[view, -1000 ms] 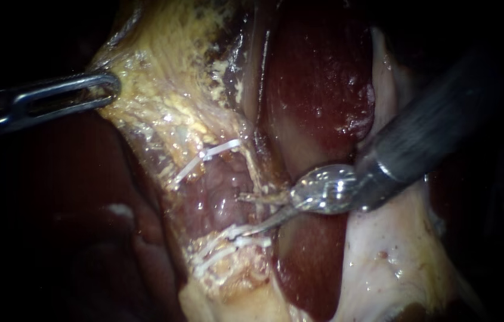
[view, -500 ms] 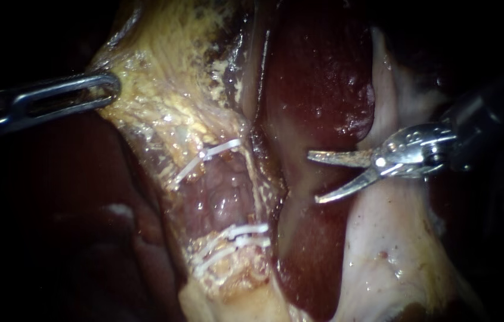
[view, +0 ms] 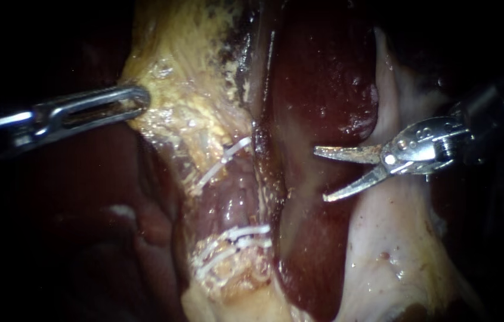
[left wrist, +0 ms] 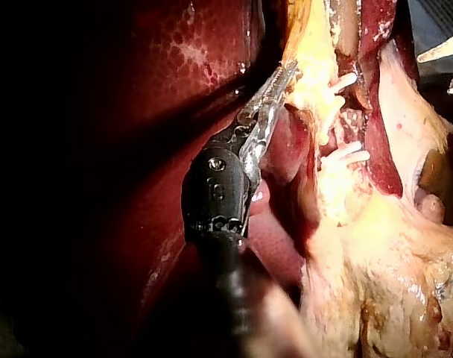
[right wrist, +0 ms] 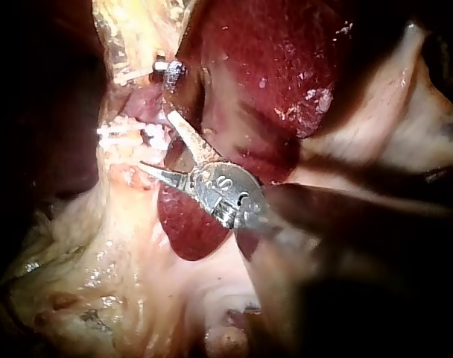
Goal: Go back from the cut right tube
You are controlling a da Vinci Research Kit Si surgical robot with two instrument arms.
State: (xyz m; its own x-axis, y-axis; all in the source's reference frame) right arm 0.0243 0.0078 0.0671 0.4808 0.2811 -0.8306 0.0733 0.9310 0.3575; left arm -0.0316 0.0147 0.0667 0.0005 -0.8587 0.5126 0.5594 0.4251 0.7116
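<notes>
In the endoscope view the right instrument hangs over the dark red liver, its two thin blades spread wide with nothing between them, the tips pointing toward the clipped area but well apart from it. The right tube runs along the right edge of a pinkish window of tissue, between the upper clip and the pair of lower clips; its cut ends are too small to make out. The left instrument reaches in from the left, and its slotted jaws are pressed together on the edge of the yellow fatty tissue above the clips. Pale tissue lies beneath the right instrument's shaft. The left wrist view shows the left instrument clamped on that yellow edge, with white clips just beside it. In the right wrist view the spread blades of the right instrument sit near the clips without touching them
</notes>
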